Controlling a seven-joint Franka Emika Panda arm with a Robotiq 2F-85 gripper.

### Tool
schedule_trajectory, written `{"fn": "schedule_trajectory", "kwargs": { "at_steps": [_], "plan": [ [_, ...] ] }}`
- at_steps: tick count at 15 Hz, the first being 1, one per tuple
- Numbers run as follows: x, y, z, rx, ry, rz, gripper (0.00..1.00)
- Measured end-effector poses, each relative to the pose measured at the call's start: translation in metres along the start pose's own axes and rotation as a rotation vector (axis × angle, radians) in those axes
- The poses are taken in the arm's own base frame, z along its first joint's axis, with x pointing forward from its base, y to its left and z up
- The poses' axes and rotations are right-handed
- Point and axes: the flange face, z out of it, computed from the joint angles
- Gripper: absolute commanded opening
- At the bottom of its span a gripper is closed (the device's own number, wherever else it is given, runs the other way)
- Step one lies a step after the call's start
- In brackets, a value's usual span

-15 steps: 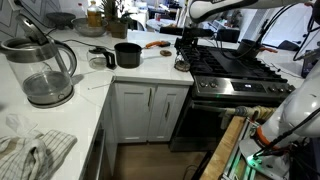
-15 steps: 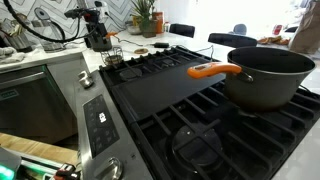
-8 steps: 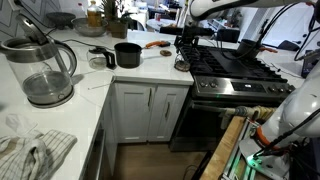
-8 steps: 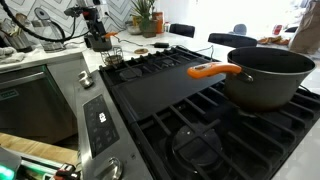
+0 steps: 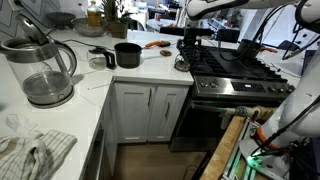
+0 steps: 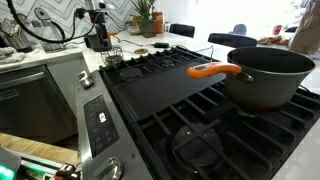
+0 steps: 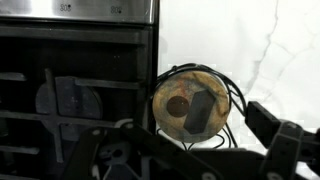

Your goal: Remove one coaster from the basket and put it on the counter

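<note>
Hovering above the basket [image 7: 234, 90], the end effector [image 5: 190, 42] stands wide open and empty. The basket sits at the table [image 5: 150, 62] edge just beside the stove [image 5: 235, 70], with the coaster [image 7: 178, 95] inside it.

glass kettle [image 5: 42, 70], black pot [image 5: 127, 55]

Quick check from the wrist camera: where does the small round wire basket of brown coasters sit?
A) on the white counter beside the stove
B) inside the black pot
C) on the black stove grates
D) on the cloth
A: the small round wire basket rests on the smooth white counter, beside the black gas stove.
</note>
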Motion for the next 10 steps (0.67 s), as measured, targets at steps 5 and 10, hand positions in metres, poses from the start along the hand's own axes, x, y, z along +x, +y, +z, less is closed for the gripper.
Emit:
{"fn": "schedule_trajectory", "kwargs": {
  "at_steps": [5, 10],
  "plan": [
    [0.022, -0.007, 0.009, -0.013, 0.007, 0.101, 1.00],
    [0.037, -0.024, 0.028, -0.050, -0.001, 0.114, 1.00]
  ]
}}
